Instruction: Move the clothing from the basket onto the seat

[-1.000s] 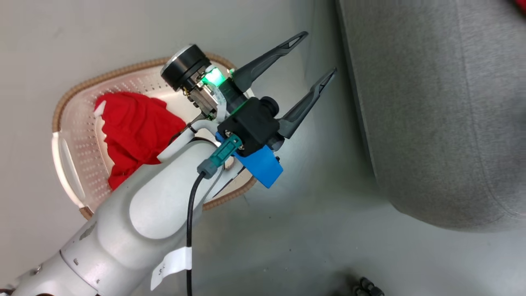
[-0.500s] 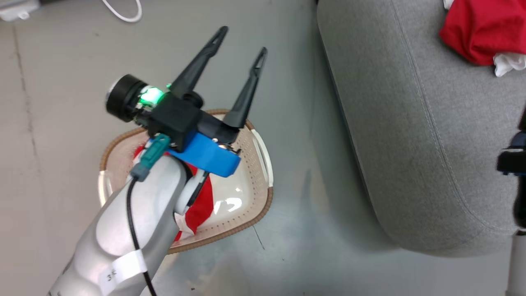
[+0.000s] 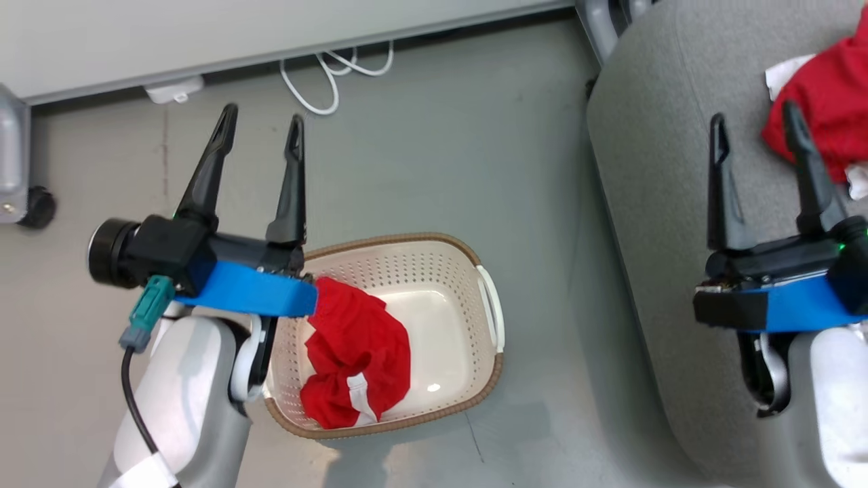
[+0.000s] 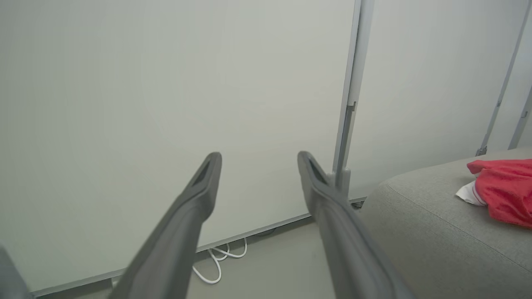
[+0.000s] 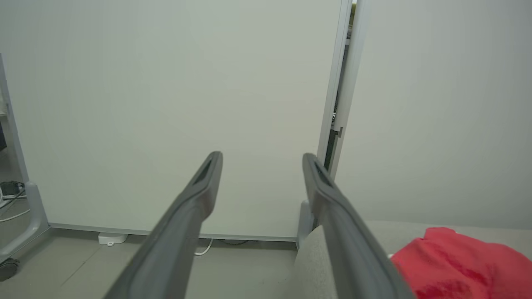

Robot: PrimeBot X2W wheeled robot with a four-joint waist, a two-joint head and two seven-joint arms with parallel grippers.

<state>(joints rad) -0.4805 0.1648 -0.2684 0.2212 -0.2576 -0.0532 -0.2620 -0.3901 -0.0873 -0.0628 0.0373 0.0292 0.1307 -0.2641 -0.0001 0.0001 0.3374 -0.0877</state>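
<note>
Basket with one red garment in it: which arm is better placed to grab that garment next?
Left. The left gripper is open and empty, its wrist right above the basket rim beside the red garment. The right gripper, also open, is over the seat, well away from the basket.

floor (image 3: 434, 149) grey | wall (image 4: 124, 83) pale panels | white cable (image 3: 336, 74) at baseboard

The cream perforated basket (image 3: 407, 264), with a brown woven-look rim and white side handles, stands upright on the floor (image 3: 434, 135), near the seat (image 3: 651, 190) but apart from it. A crumpled red garment (image 3: 356, 352) with a white stripe lies in the basket's left half. The large light grey seat carries a second red garment (image 3: 824, 102), bunched, with white trim.
</note>
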